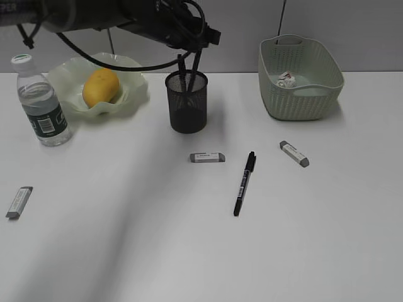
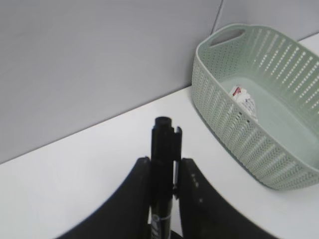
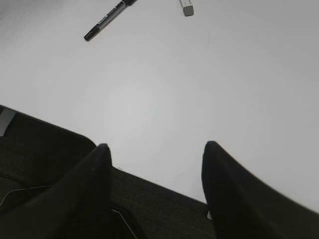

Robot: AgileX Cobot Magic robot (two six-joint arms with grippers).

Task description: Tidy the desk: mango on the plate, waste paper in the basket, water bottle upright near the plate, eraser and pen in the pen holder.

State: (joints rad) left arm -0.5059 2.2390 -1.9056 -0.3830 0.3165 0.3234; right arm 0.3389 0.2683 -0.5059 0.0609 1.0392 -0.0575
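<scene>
left gripper (image 2: 162,174) pinching a pen (image 2: 163,149) upright, right above the pen holder (image 1: 186,100) | right gripper (image 3: 155,152) spread, second pen (image 3: 107,19) lying well ahead on desk (image 3: 199,84)

bare desk (image 1: 189,251) in front, pen holder (image 1: 187,104) mid-back, loose pen (image 1: 244,183) beside eraser (image 1: 207,157)

three erasers (image 1: 208,157), three pens (image 1: 244,183), one basket (image 1: 301,77)
</scene>
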